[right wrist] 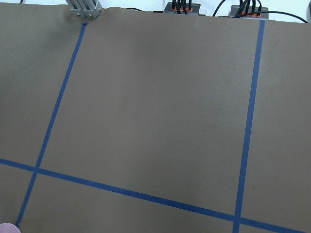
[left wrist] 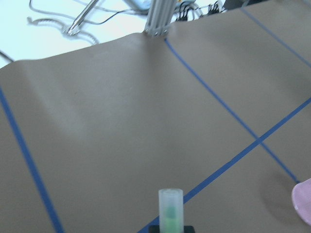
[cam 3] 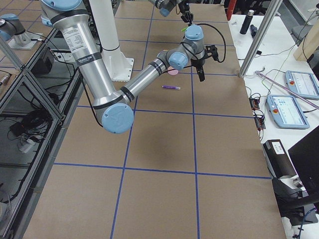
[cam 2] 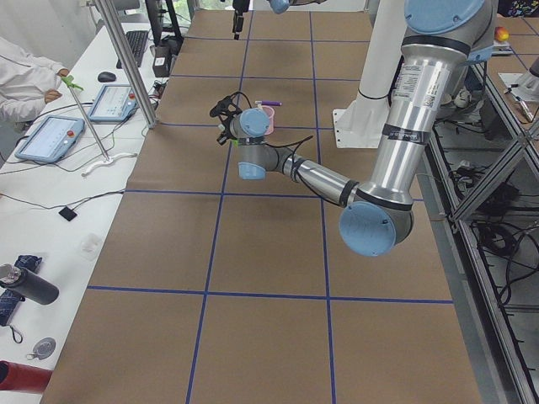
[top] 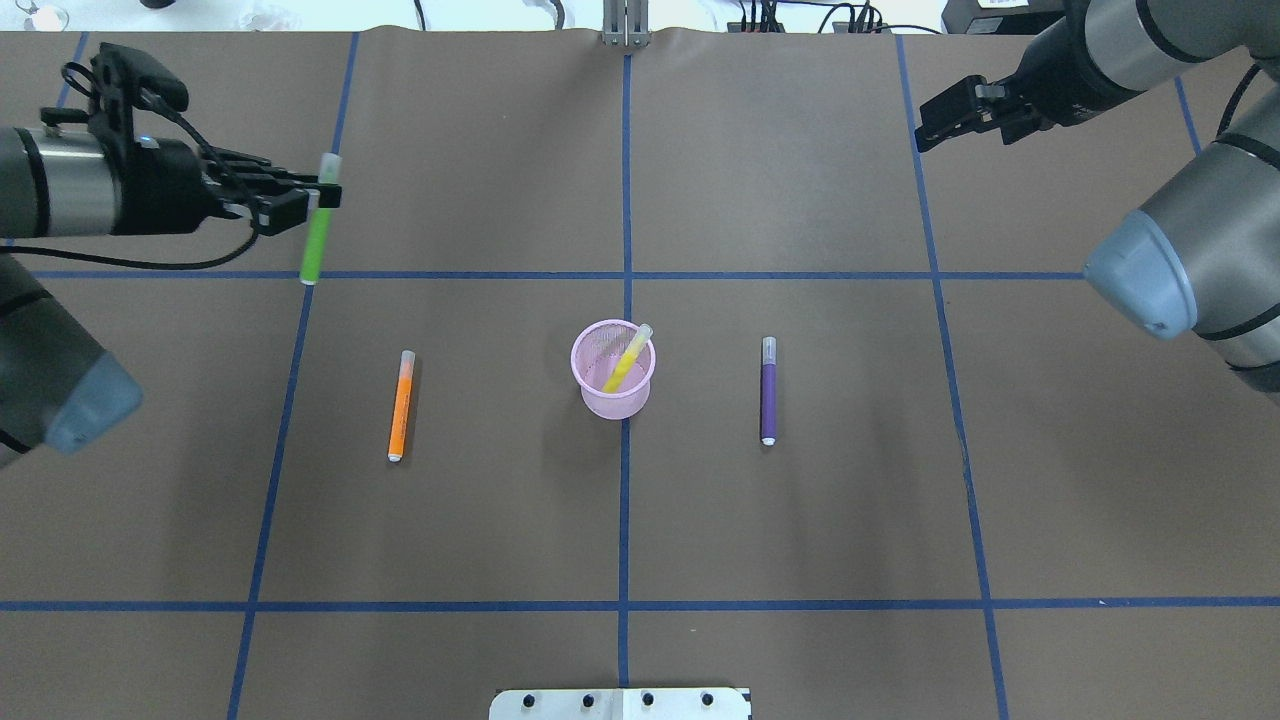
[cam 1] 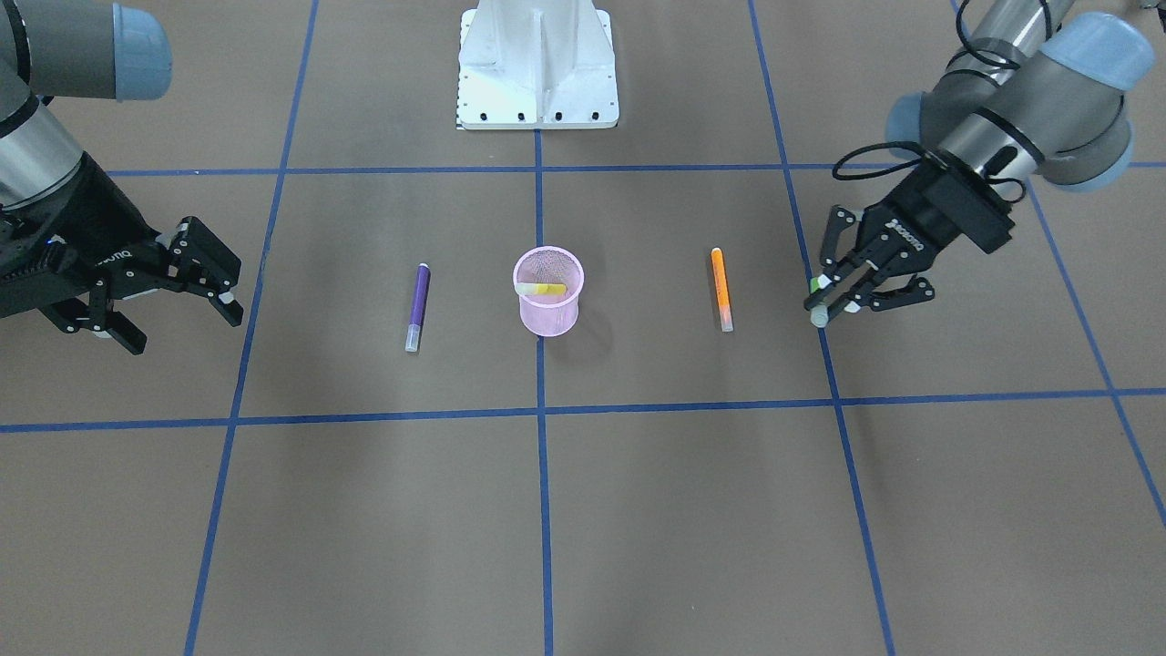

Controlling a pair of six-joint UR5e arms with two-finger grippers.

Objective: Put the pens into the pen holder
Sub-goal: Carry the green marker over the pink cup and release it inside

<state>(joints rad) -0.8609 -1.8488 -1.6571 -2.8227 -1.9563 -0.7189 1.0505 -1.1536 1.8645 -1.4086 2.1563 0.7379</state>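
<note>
Jaws of the left gripper (top: 306,203) are closed on the green pen (top: 316,228), pinching it near its pale cap end, so that most of the green barrel hangs out beyond the fingers. We see this pen over the far left part of the table (top: 800,520), its free end seen against a blue tape line (top: 480,275). That end hangs clear of the surface. From the left wrist camera only the translucent cap shows, upright at the bottom edge of the view.

Jaws of the right gripper (cam 1: 182,325) stand wide apart with nothing between them. We find it off to the robot's right, well apart from every pen.

We see the pen holder (top: 612,405) upright near the middle of the table, just beside the crossing of two tape lines. Inside it the yellow pen (top: 627,358) leans at a slant, its pale cap resting against the rim on the far right side.

We see the orange pen (top: 400,405) lying flat on the robot's left of the cup and the purple pen (top: 769,390) lying flat on the right. Both are apart from the cup and roughly parallel to each other, with their pale caps pointing away from the robot's white base (cam 1: 537,64).
</note>
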